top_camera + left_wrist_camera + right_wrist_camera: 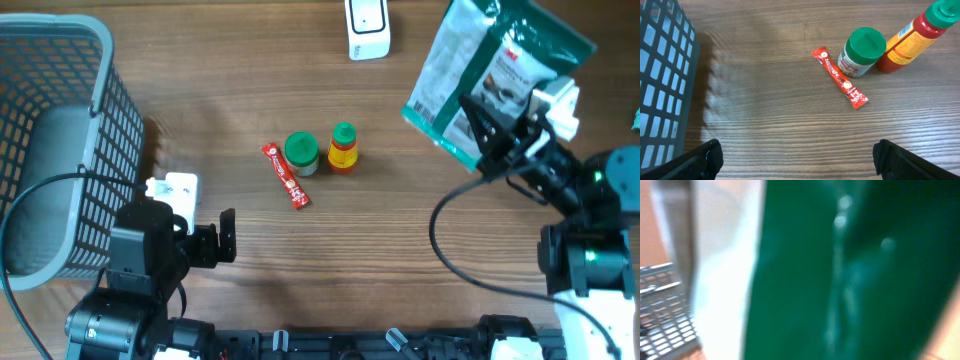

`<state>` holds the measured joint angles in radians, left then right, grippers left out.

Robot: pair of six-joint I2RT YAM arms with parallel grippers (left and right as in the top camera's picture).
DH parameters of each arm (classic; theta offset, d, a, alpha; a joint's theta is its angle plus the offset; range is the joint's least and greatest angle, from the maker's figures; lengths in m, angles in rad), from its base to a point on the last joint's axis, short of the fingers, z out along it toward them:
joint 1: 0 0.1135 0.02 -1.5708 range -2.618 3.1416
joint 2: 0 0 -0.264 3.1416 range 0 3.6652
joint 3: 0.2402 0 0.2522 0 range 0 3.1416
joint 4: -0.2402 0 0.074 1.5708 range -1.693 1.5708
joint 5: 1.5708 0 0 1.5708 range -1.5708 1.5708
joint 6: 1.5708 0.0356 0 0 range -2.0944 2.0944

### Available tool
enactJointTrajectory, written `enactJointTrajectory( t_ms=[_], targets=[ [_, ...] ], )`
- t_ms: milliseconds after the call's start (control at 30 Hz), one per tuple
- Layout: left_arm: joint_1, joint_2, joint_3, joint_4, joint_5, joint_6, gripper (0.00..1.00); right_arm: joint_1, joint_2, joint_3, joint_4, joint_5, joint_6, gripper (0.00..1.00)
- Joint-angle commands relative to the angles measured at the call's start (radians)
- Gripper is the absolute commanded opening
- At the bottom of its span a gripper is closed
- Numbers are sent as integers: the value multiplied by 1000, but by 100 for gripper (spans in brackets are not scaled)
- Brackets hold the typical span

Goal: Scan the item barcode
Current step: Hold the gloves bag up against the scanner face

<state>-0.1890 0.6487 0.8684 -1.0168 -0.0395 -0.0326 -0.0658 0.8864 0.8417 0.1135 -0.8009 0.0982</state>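
The item is a green and white packet, held tilted above the table at the far right, with my right gripper shut on its lower edge. A striped patch like a barcode shows at its lower left corner. The packet's blurred green face fills the right wrist view and hides the fingers there. A white scanner stands at the far edge, left of the packet. My left gripper hangs open and empty near the front left, above bare wood.
A red sachet, a green-lidded jar and a red bottle with a green cap sit mid-table. A grey mesh basket occupies the left side.
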Motion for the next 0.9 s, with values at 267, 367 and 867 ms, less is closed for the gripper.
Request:
enactJointTrajectory(
  t_ms=[267,367,867],
  targets=[
    [-5,-5,-6,3,5,-9,100,212,259,218,-46,393,-248,5],
    [-5,-5,-6,3,5,-9,100,304,342,264,-53,617,-373,5],
    [-5,-5,-6,3,5,-10,100,376,895,533,82,820,-597,5]
  ],
)
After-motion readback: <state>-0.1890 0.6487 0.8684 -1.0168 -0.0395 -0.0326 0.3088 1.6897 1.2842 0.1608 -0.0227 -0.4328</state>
